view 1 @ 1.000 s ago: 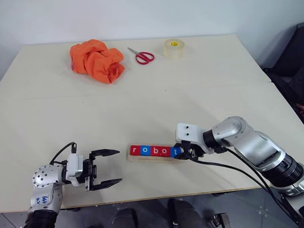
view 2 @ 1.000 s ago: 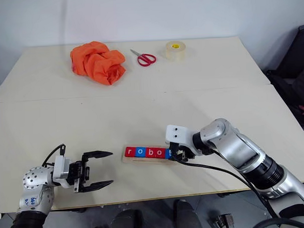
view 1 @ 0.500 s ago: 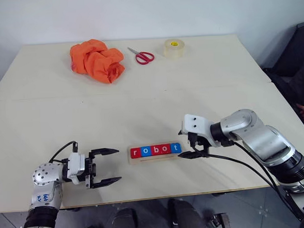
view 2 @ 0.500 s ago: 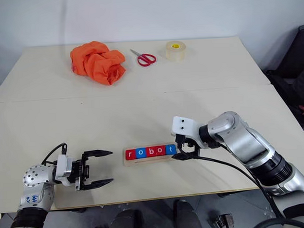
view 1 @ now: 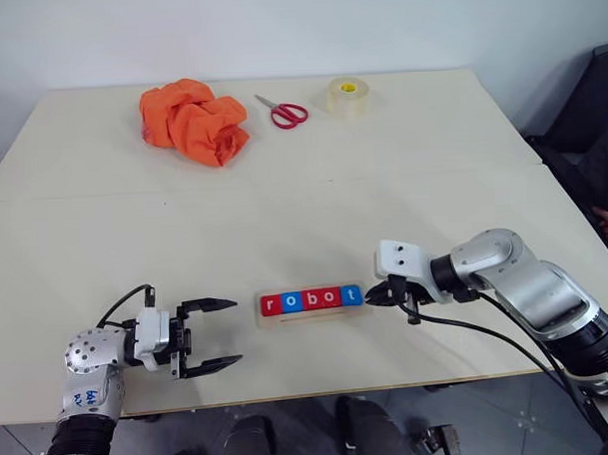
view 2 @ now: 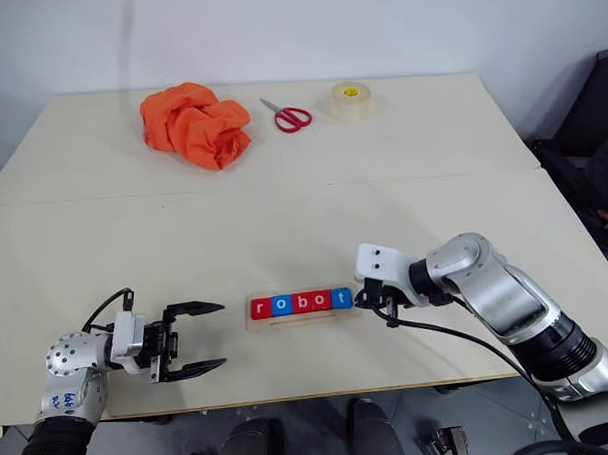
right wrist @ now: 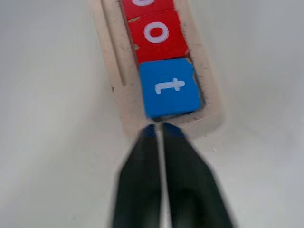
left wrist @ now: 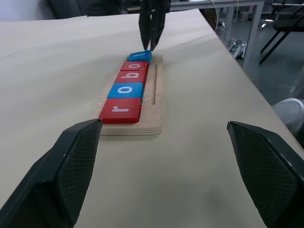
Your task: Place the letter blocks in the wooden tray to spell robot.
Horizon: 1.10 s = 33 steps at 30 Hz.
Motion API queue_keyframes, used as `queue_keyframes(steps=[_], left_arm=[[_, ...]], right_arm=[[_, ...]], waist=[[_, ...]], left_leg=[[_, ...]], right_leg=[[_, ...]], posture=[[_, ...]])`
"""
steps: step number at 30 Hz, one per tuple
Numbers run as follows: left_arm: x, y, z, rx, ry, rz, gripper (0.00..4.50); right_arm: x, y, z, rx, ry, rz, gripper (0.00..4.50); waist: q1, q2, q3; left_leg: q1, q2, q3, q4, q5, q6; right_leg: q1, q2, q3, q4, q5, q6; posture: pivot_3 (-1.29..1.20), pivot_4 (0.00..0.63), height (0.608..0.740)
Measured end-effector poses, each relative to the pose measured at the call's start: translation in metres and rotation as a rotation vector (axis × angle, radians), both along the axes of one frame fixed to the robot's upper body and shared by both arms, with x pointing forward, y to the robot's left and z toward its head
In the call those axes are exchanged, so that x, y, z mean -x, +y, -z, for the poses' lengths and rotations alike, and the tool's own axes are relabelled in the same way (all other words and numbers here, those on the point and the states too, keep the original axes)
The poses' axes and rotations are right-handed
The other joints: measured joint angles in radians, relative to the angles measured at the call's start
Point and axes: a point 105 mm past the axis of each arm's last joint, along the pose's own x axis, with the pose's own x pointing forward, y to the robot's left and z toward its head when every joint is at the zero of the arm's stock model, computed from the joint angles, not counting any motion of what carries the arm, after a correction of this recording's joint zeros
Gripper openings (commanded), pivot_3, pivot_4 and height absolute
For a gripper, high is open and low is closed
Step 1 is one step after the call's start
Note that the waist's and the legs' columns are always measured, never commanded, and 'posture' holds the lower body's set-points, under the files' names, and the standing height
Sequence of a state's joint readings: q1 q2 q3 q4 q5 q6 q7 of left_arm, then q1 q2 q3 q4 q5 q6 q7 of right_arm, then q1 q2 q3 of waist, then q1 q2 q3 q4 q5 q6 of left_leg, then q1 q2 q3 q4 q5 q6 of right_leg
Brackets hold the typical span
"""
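beside the blue t block, right hand closed, tips at tray end

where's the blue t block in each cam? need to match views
Left eye view: blue t block, right end of the row, low centre.
Right eye view: same block, just off the right gripper.
Left wrist view: far end of the row, under the shut black fingers.
Right wrist view: centre, just past the fingertips.
Shared landmark: the wooden tray.

I see a pale table against a plain white wall; grey floor below its near edge.
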<state>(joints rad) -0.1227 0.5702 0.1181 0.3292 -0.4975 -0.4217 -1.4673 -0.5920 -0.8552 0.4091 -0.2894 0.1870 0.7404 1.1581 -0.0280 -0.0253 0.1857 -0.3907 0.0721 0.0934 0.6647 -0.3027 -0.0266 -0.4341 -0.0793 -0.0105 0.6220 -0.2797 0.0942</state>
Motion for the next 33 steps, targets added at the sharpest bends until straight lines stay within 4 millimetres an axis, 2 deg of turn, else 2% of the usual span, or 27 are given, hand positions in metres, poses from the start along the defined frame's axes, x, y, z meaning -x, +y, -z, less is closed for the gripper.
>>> queue_keyframes(steps=[25, 27, 31, 33], left_arm=[[0.000, -0.001, -0.001, 0.003, -0.004, -0.006, 4.50], [0.000, -0.001, -0.001, 0.003, -0.003, -0.006, 4.50], [-0.002, -0.002, -0.002, 0.003, -0.008, -0.002, 4.50], [-0.002, -0.002, -0.002, 0.002, -0.008, -0.002, 4.50]], right_arm=[[-0.002, 0.007, 0.003, -0.032, -0.001, -0.005, 0.02], [-0.004, 0.007, -0.002, -0.035, -0.015, -0.007, 0.02], [-0.029, 0.006, -0.032, -0.062, -0.134, 0.021, 0.02], [-0.037, 0.005, -0.031, -0.068, -0.147, 0.032, 0.02]], waist=[[0.000, 0.000, 0.000], [-0.001, 0.000, 0.000], [-0.002, 0.000, 0.000], [-0.001, 0.000, 0.000]], left_leg=[[0.000, 0.000, 0.000, 0.000, 0.000, 0.000], [0.000, 0.000, 0.000, 0.001, 0.000, 0.000], [0.001, 0.000, 0.000, 0.001, 0.000, 0.000], [0.001, 0.000, 0.000, 0.001, 0.000, 0.000]], right_leg=[[0.000, 0.000, 0.000, 0.000, 0.000, 0.000], [0.000, 0.000, 0.000, 0.000, 0.000, 0.000], [0.001, 0.000, 0.000, 0.001, 0.000, 0.000], [0.001, 0.000, 0.000, 0.001, 0.000, 0.000]], posture=[[0.00, 0.150, 0.740], [0.00, 0.150, 0.740], [0.00, 0.150, 0.740], [0.00, 0.150, 0.740]])
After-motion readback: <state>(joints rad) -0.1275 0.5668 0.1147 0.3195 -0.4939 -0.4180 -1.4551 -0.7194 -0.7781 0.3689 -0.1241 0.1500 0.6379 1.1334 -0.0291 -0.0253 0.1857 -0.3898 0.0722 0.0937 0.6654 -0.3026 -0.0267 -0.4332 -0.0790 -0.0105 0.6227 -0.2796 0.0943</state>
